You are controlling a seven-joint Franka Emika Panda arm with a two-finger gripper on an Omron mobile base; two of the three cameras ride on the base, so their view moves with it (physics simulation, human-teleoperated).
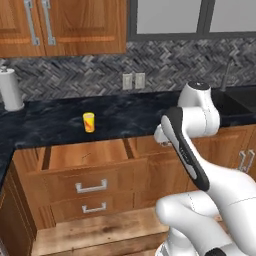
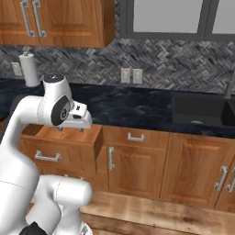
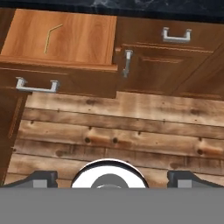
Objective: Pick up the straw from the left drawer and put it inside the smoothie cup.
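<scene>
The left drawer (image 1: 102, 150) stands pulled open below the dark counter, its silver bar handle facing out. On its flat wooden bottom (image 3: 83, 37) lies the straw (image 3: 49, 37), a thin tan stick with a bent tip, also faintly visible as the straw (image 1: 86, 157). The smoothie cup (image 1: 88, 122), yellow with a red mark, stands upright on the counter just behind the drawer. My gripper (image 2: 71, 130) hangs open at counter-front height, right of the drawer's inside and pointing down at the floor. Its fingertips (image 3: 41, 178) stand wide apart with nothing between them.
A white paper-towel roll (image 1: 10, 89) stands at the counter's far left. A narrower shut drawer (image 3: 176, 35) and a cabinet door with a vertical handle (image 3: 127, 63) sit right of the open drawer. A dark sink (image 2: 202, 110) lies to the right. Wooden floor (image 3: 131, 131) lies below.
</scene>
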